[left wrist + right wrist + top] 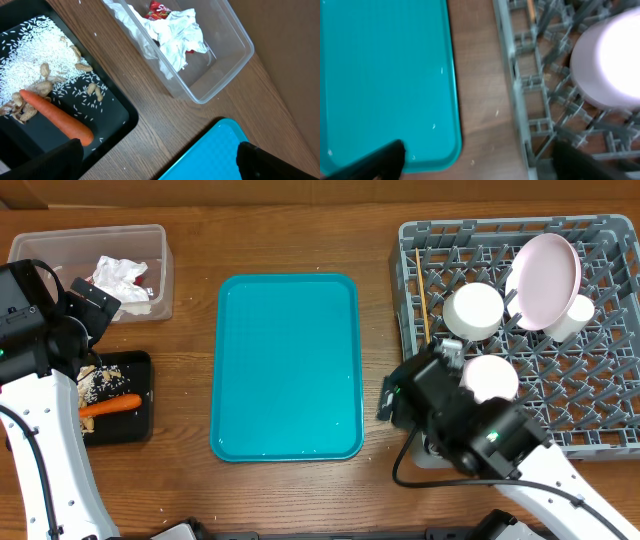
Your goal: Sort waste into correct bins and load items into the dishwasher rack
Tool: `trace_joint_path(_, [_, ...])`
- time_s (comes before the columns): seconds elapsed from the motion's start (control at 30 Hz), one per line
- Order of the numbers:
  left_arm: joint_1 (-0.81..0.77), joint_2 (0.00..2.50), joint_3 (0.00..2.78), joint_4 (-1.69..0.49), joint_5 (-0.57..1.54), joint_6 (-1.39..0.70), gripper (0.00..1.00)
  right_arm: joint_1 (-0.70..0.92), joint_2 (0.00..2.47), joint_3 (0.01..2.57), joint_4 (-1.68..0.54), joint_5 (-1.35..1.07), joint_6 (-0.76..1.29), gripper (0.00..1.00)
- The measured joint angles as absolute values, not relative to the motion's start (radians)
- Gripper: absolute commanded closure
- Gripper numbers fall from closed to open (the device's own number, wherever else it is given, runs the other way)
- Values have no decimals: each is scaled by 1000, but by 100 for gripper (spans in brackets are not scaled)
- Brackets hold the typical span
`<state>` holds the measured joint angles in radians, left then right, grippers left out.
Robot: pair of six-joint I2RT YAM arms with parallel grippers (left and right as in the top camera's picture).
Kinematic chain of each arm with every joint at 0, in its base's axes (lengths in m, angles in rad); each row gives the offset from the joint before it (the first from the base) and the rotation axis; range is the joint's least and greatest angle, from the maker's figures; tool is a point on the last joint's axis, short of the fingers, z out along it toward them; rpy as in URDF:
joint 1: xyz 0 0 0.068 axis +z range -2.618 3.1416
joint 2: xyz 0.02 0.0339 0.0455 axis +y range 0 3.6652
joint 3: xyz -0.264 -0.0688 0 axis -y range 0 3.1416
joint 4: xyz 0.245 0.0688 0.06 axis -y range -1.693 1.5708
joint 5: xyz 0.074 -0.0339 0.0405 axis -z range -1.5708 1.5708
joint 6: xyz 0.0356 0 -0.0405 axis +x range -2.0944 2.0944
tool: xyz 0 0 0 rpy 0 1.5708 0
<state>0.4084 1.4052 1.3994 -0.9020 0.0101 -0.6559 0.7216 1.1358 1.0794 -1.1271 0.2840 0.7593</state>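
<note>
Left gripper (pixel 160 167) hovering released near black tray (pixel 30 146) at 9 o'clock of teal tray (pixel 215 150), right gripper (pixel 480 162) gaping empty by dishwasher rack (pixel 519 102)

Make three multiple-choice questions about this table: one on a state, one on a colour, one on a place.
1. The white paper napkins in the clear rectangular plastic tub are: A folded flat; B crumpled; C rolled up.
2. The tilted round plate in the grey plastic grid rack is: A pale pink; B blue; C black.
3. The orange carrot lies in: A the tub; B the rack; C the shallow black rectangular tray.
B, bunched in the left wrist view; A, pink overhead; C, resting among rice there.
</note>
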Motion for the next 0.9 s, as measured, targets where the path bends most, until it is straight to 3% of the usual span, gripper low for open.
trace_joint_path(0.5, [408,1405,1399,-902,10,-656,0,755,1130,1066,-1194,228,837,0])
trace_joint_path(0.9, [408,1405,1399,-902,10,-656,0,677,1049,1059,-991,186,555,0])
